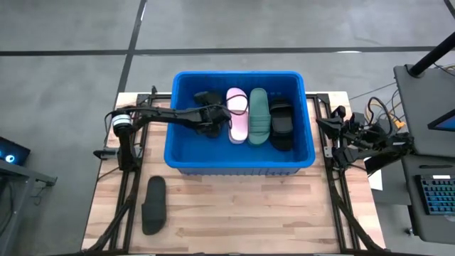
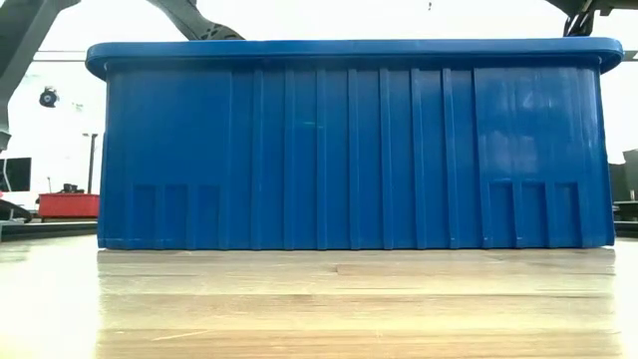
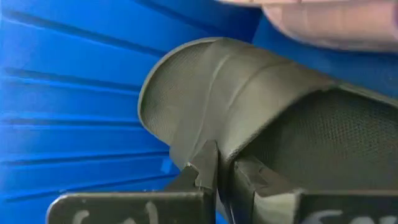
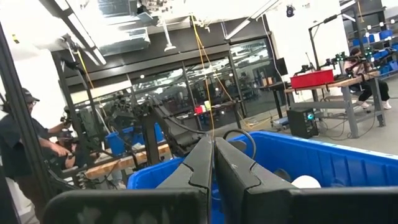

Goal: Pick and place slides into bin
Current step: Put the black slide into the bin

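Gripping a black slide [image 1: 206, 107] inside the bin [image 1: 186, 156], left claw [image 1: 217, 114]

Glossy ribbed plastic bin [image 2: 349, 150], matt textured rubber slide [image 3: 249, 106], wood-plank table [image 1: 249, 206]

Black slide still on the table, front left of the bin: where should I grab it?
Take the black slide across its wide strap, from straight above. It lies flat, sole down, lengthwise toward the bin, apart from it, so jaws can straddle the strap's raised arch.
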Robot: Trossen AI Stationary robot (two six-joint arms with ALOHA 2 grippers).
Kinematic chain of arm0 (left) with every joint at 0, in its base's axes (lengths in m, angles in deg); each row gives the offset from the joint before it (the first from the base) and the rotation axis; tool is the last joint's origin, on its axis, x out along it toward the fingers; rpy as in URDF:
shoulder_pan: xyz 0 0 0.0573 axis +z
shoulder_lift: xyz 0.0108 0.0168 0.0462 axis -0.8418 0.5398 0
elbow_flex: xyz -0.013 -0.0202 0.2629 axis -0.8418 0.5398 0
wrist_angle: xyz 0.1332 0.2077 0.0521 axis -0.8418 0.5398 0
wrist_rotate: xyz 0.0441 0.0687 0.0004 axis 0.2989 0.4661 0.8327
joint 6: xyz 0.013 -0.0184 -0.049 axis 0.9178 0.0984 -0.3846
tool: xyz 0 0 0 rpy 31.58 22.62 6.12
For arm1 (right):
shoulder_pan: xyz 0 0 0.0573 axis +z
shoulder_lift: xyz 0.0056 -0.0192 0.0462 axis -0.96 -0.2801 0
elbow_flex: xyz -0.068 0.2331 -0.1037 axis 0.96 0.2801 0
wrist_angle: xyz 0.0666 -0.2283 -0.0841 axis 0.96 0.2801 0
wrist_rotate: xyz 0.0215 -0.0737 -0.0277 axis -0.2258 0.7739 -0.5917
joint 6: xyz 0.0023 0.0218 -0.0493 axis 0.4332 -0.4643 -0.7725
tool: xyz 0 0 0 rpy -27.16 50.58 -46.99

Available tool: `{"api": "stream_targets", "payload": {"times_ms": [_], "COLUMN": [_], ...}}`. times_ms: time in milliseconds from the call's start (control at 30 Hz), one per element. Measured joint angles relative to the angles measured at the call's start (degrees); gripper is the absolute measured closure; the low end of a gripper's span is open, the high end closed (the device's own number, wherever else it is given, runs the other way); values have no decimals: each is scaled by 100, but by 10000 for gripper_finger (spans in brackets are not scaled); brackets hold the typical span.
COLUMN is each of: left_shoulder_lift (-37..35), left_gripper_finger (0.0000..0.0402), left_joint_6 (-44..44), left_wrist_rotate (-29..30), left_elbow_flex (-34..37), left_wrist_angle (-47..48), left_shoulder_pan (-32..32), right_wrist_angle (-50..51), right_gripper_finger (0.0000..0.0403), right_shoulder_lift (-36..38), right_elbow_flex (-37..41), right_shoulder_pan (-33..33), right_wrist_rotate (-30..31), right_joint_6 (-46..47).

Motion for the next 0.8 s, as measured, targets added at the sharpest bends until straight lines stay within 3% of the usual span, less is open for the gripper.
{"api": "stream_targets", "payload": {"times_ms": [533, 633, 800], "left_shoulder_lift": [-114, -118, -129], "left_gripper_finger": [401, 401, 401], "left_joint_6": [-203, -340, -299], "left_wrist_rotate": [-1008, -797, -635], "left_elbow_flex": [-52, -44, -44], "left_wrist_angle": [677, 812, 268], "left_shoulder_pan": [-20, -52, -13], "right_wrist_angle": [0, -2, -2], "right_gripper_finger": [394, 394, 394], "right_shoulder_lift": [0, 0, 0], "right_elbow_flex": [0, 0, 0], "right_shoulder_pan": [0, 0, 2], "right_wrist_rotate": [0, -2, 0], "right_joint_6": [27, 55, 25]}}
